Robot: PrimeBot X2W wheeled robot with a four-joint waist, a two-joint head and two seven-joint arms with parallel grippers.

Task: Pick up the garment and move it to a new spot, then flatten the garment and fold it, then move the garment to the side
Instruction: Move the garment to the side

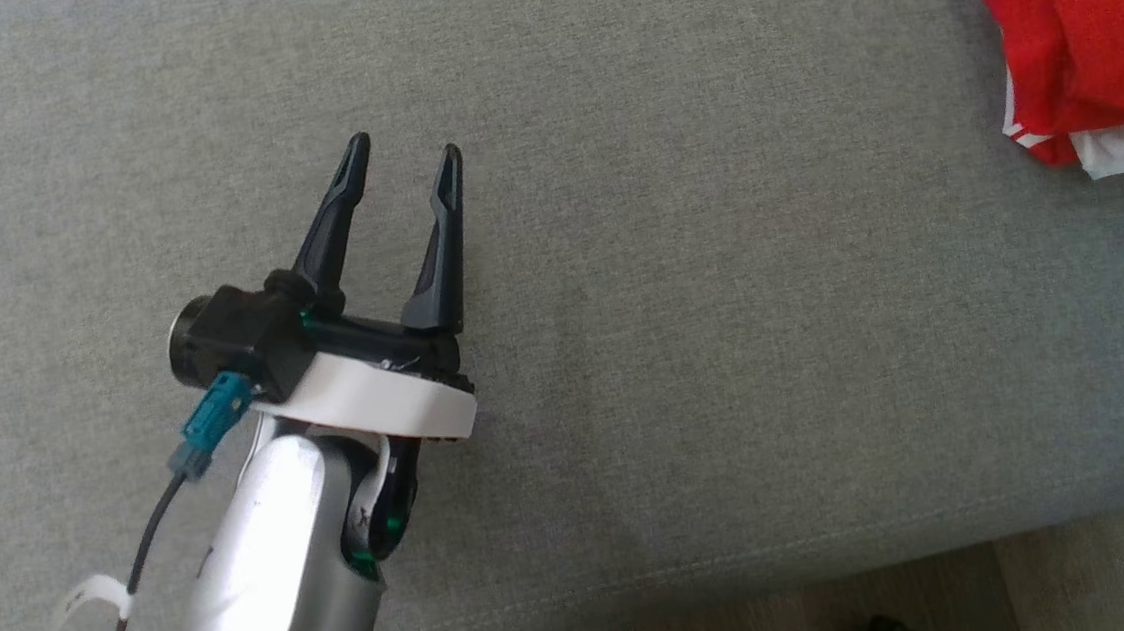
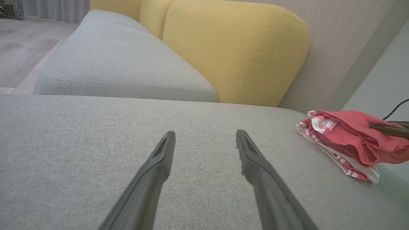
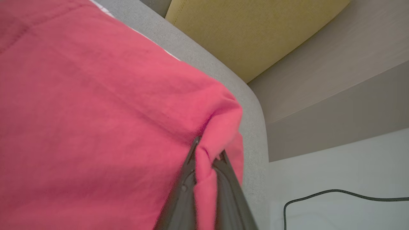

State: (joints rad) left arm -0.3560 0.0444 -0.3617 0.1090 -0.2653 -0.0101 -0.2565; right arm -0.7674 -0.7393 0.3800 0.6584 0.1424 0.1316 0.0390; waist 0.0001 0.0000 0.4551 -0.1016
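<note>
Seemingly late on: garment [image 1: 1091,23] lies roughly folded at the right end of the seat cushion [image 1: 725,343], right gripper [image 3: 209,150] clenched on a fold, left gripper [image 1: 403,147] splayed over bare cushion, so probably only release remains.

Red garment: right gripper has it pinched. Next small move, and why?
Probably open the right gripper to let go: it is shut on a fold of the red garment, which lies bunched at the end of the grey seat cushion.
</note>
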